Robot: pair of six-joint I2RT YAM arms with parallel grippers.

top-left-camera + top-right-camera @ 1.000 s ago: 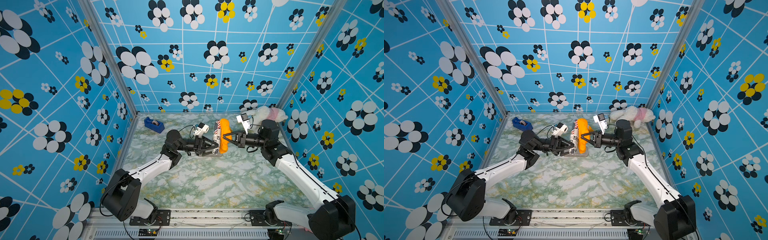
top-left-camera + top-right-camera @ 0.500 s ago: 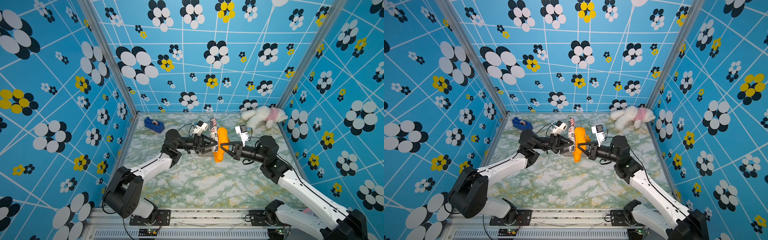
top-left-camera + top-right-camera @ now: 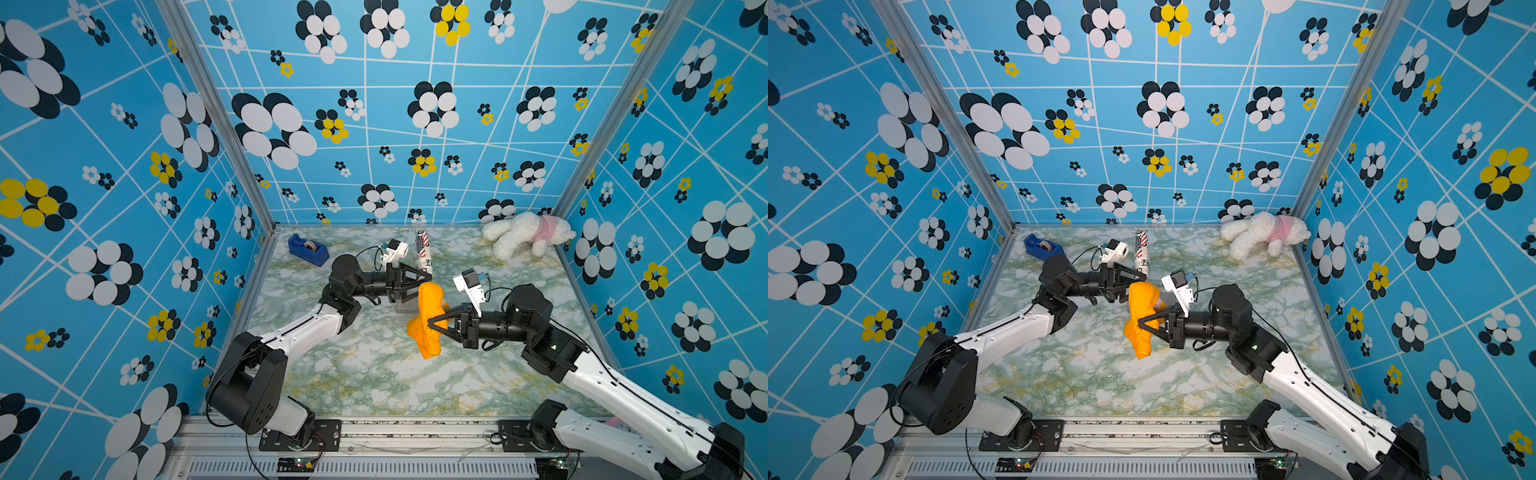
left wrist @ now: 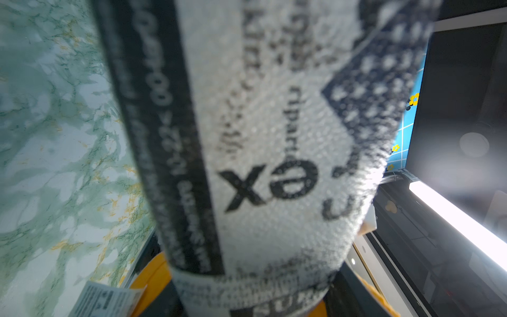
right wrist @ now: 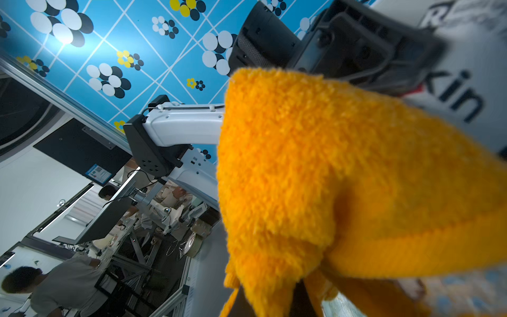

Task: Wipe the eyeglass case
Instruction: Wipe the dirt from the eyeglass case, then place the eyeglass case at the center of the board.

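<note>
Orange terry cloth point(image 3: 430, 322) hangs bunched above the middle of the marble-patterned counter point(image 3: 374, 374). The right jaws are pressed together on its middle. The left jaws are clamped across the eyeglass case point(image 3: 423, 249), a newsprint-and-flag-printed case held clear of the counter just beyond the cloth. Its free end points toward the far wall, though we cannot tell how steeply it tilts. We judge the wiping to be under way, not finished: both things are in hand, and the cloth's upper fold sits at the near end of the case, right by the left jaws. From both top views we cannot tell whether fabric touches the case. The far length of the case stands bare of cloth, so we judge that this stretch and the sides turned from us are left to rub. No dirt shows anywhere, so we cannot say how clean the case is. The top views give the layout: a plush dog point(image 3: 523, 235) in the far right corner and a blue tape dispenser point(image 3: 307, 249) at far left, both well apart from the work. Only the left wrist view shows the case's point(image 4: 274, 137) pebbled skin and black band, with cloth point(image 4: 149, 277) and a white label point(image 4: 107, 299) at its end. Only the right wrist view shows the cloth's point(image 5: 329, 178) fluffy pile lying across a lettered patch of the case point(image 5: 466, 90).
</note>
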